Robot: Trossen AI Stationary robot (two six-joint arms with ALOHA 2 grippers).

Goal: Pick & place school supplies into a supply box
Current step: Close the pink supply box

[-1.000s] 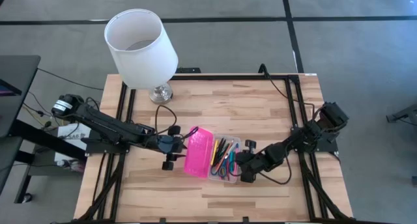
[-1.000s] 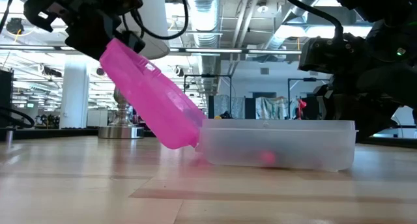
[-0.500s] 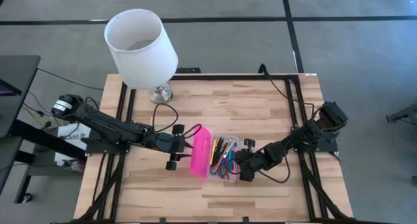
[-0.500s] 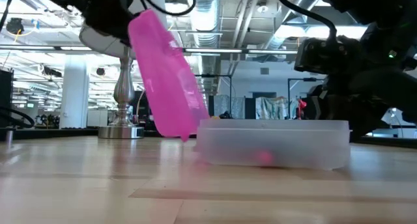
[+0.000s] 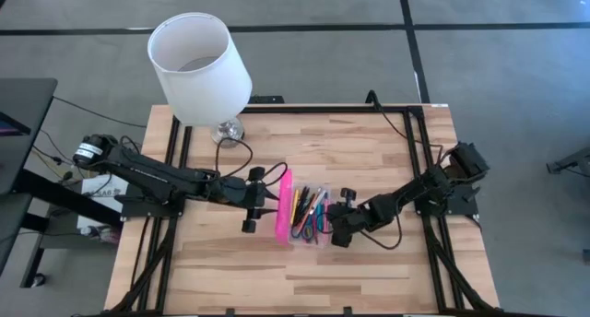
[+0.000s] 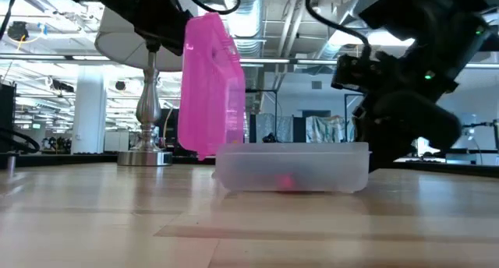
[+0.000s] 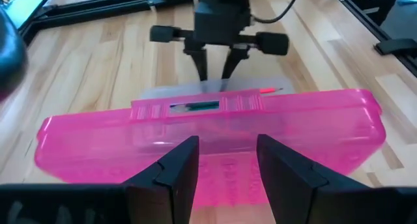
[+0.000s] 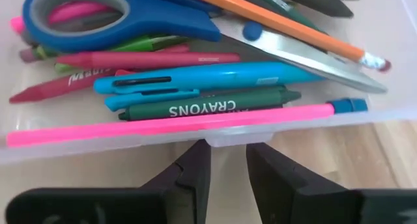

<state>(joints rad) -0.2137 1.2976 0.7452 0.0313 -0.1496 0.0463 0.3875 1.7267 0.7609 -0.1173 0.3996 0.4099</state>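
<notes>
Supply box (image 5: 302, 217) sits near the middle of the wooden surface (image 5: 369, 151), between my two arms, its clear base (image 6: 291, 168) flat on the wood and its pink lid (image 6: 209, 85) standing almost straight up on the left side! Inside the base, the school supplies (image 8: 195, 74) lie packed together: blue-handled scissors (image 8: 124, 15) on top, an orange pencil (image 8: 280, 25) crossing the blades, a light blue pen (image 8: 208, 77), a green crayon (image 8: 208, 109) and a long pink pencil (image 8: 176, 126) against the near wall.

My left end effector (image 5: 251, 199) is at the lid's outer face; from my left wrist view the two fingers (image 7: 172, 175) stand apart against the pink plastic, and I cannot tell whether they actually pinch it. My right end effector (image 5: 337, 220) presses up to the base's right wall, and its fingers (image 8: 192, 172) show only a narrow gap between them just under the clear rim, with the wall gripped in that gap.

Further back, a white lamp (image 5: 198, 68) stands at the surface's far left corner, well apart from the box.
</notes>
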